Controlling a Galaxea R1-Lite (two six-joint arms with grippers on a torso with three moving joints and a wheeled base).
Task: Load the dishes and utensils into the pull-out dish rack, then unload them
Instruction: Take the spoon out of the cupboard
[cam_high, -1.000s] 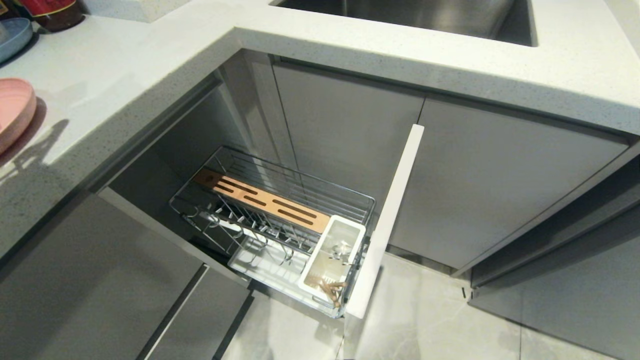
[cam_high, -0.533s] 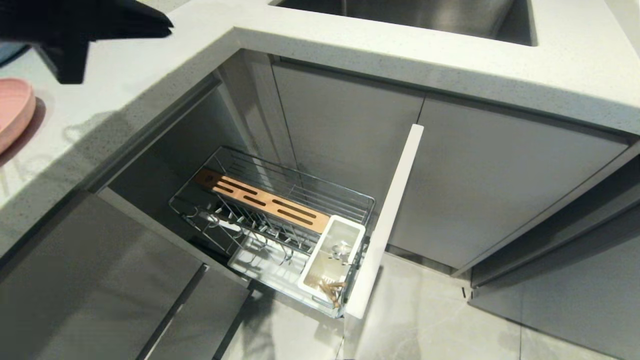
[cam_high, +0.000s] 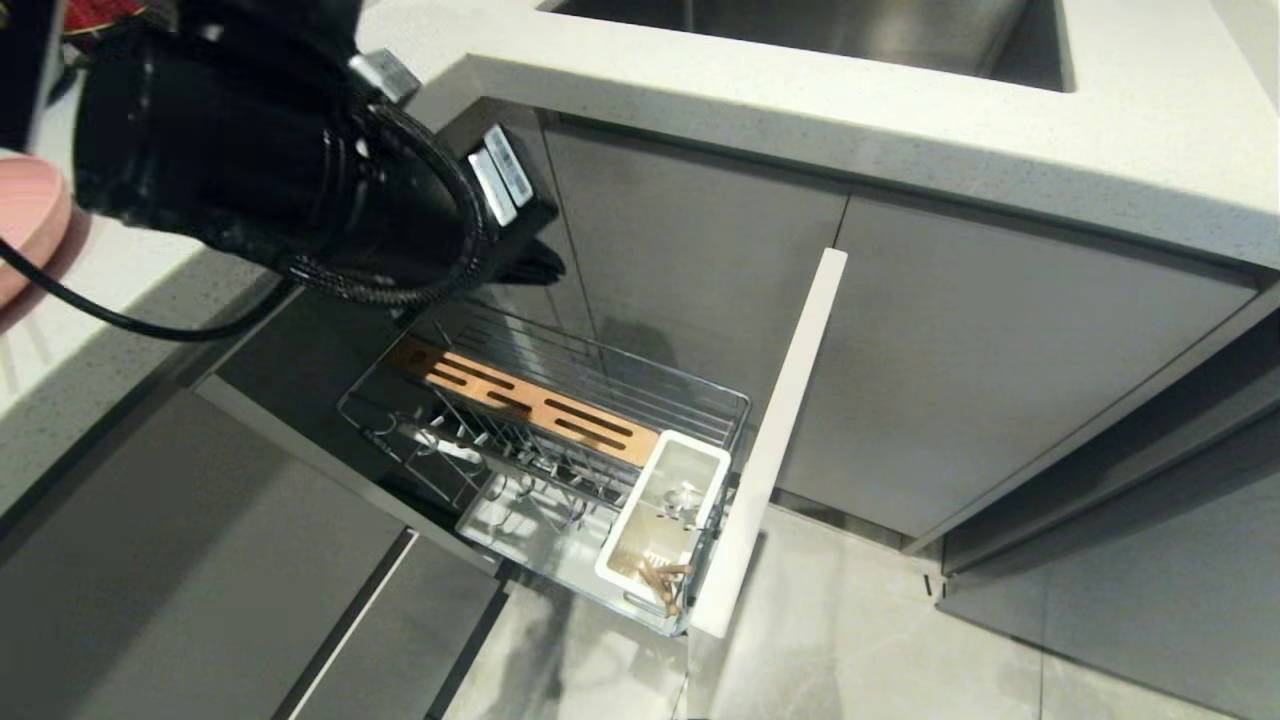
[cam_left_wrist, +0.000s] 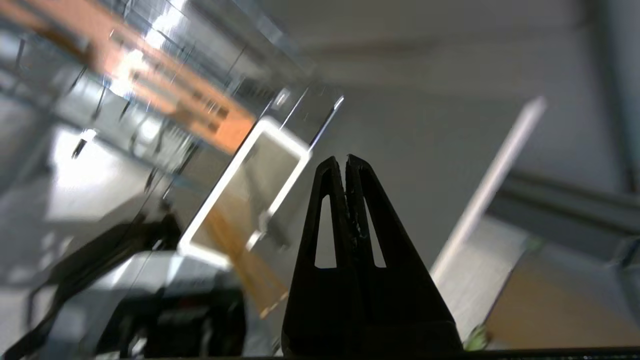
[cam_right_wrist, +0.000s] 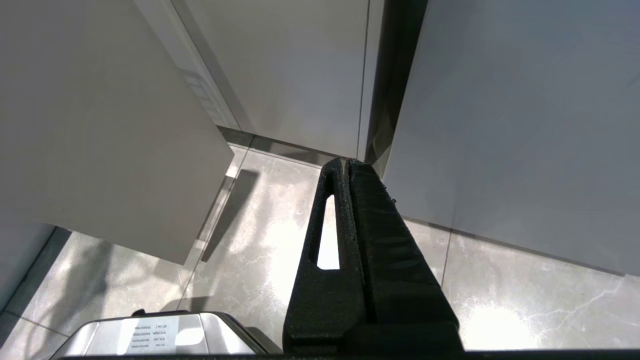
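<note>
A home kitchen — a pale speckled stone counter (cam_high: 900, 130) wraps round a corner with a steel sink (cam_high: 850, 30) set into it. Below run flat grey handleless cabinet fronts (cam_high: 960, 350), one drawer pulled out to show a chrome wire dish rack (cam_high: 560, 420) — all above a marbled grey tile floor (cam_high: 850, 640).

the pull-out dish rack (cam_high: 560, 440) is sitting drawn out below the countertop (cam_high: 800, 110), with the chopsticks (cam_high: 662, 580) lying in its utensil box (cam_high: 665, 520). the plate (cam_high: 25, 220) is resting on the countertop at far left, behind the left arm (cam_high: 270, 170).
</note>
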